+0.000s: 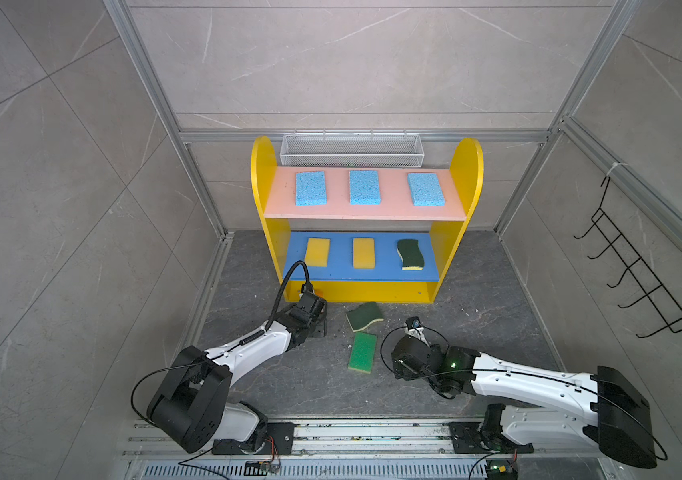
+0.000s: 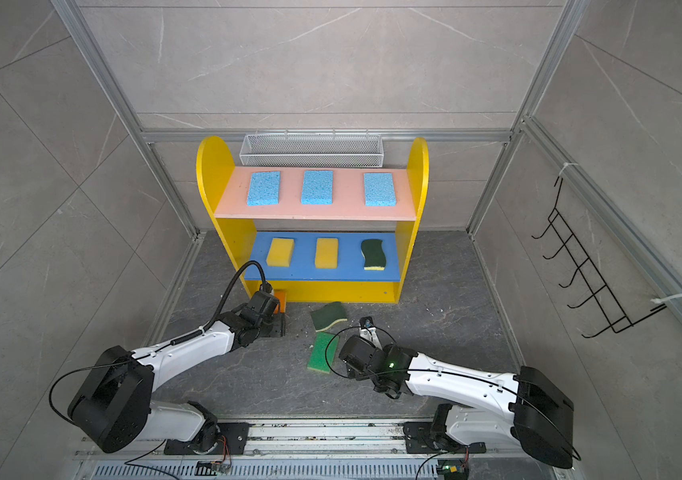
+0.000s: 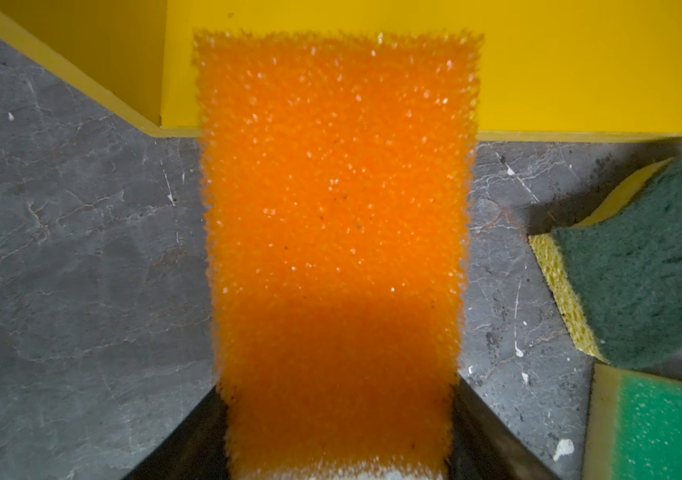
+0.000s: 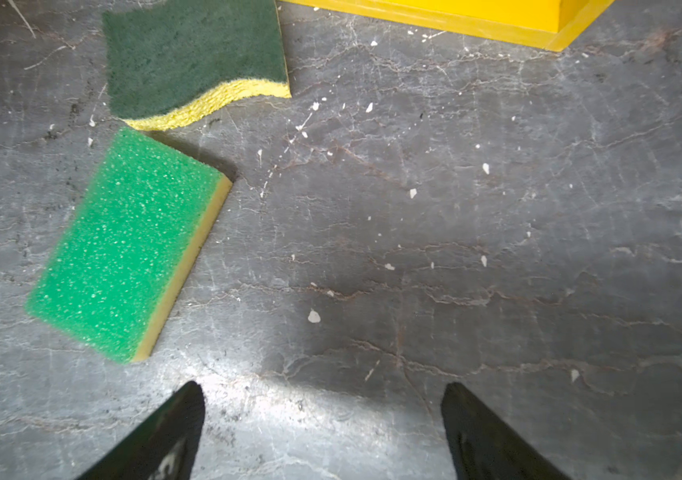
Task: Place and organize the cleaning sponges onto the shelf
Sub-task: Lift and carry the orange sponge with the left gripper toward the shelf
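Six sponges (image 1: 364, 187) on shelf (image 1: 262, 174); left gripper (image 1: 317, 302) holds orange sponge (image 3: 335, 208) at its base; wavy sponge (image 4: 190, 54), green sponge (image 4: 127, 245) lie on floor (image 4: 455, 249); right gripper (image 4: 322, 415) wide, empty

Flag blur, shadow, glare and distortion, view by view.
Left wrist: orange sponge shadowed and soft near the lens, speckled highlights. Right wrist: glare on the floor by the open right pincer, its fingers blurred. Both top views: even light, posts splayed by lens distortion.
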